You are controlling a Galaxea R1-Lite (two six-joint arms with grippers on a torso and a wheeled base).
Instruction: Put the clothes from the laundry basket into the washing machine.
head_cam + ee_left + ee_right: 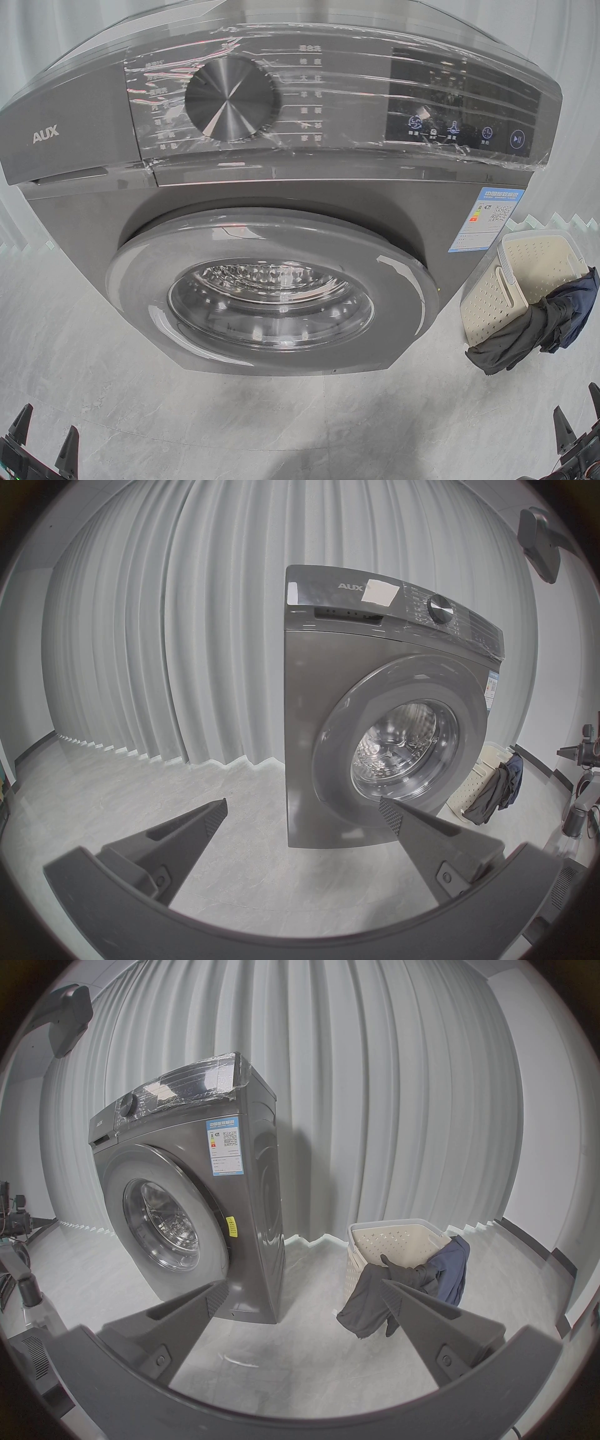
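Grey washer [281, 187] front-on, mid head view. Round door [275, 294] shut, drum [272, 284] seen thru glass. Cream perforated basket [544, 262] on floor [312, 419], just beside washer on robot's right. Dk grey garment [512, 344] draped over basket's front rim, hanging down outer wall. Navy garment [578, 300] over rim next to it, touching. L gripper [45, 431] low at left, fingers apart, empty. R gripper [576, 412] low at right, fingers apart, empty, clear of basket. Pleated white curtain [375, 1085] behind.
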